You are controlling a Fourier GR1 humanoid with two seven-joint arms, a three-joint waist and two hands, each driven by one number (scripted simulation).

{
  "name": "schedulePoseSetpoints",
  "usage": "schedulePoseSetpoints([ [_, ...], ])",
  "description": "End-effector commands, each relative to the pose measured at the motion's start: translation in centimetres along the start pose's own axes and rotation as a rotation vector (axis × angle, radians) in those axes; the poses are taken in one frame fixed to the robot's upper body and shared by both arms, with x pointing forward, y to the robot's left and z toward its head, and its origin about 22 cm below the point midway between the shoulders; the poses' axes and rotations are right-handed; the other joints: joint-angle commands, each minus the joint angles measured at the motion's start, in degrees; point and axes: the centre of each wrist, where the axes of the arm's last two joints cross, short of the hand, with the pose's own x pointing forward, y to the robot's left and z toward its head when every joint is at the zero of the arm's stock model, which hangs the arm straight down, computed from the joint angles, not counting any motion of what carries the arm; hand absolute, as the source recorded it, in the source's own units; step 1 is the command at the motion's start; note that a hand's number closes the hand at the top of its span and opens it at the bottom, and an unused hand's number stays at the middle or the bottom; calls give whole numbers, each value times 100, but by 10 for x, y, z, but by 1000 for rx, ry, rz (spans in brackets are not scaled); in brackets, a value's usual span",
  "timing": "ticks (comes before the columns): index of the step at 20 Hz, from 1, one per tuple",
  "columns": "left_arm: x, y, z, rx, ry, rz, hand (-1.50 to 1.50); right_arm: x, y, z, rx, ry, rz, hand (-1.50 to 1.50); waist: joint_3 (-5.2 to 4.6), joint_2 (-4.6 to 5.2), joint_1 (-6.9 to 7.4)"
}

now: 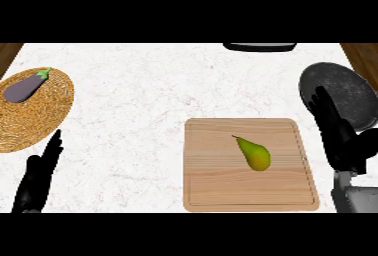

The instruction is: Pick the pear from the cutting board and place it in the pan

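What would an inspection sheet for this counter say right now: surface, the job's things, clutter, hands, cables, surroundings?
Surface: white marbled counter.
Job's things: pear lies on the wooden cutting board, stem pointing away from the robot; dark pan at the right edge, nothing seen in it.
Clutter: eggplant on a woven mat at the left; dark object cut off at the top edge.
Hands: left hand open, resting at lower left; right hand open, fingers up, overlapping the pan's near rim; neither touches the pear.
Cables: nothing seen.
Surroundings: brown wood at the upper corners.
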Motion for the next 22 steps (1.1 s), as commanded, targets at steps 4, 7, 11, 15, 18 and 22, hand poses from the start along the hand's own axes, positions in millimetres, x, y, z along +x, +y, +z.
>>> schedulePoseSetpoints([
  [4,55,-60,2,-291,-170,193,0,49,86,-18,672,-217,112,150,143,-89,476],
  [7,61,-78,8,-385,-174,251,0,117,70,-30,717,-565,543,150,-45,-396,560],
  [11,96,-104,11,-551,-206,393,0,73,102,-47,939,-610,294,-150,181,-43,369],
  [15,93,-95,9,-531,-192,405,0,61,93,-71,1058,-716,277,-150,175,-109,296],
  [18,89,-100,6,-528,-166,408,0,82,97,-66,1247,-668,650,-150,158,-161,235],
  [22,85,-93,4,-536,-170,412,0,101,102,-64,1324,-649,1086,-150,148,-207,208],
])
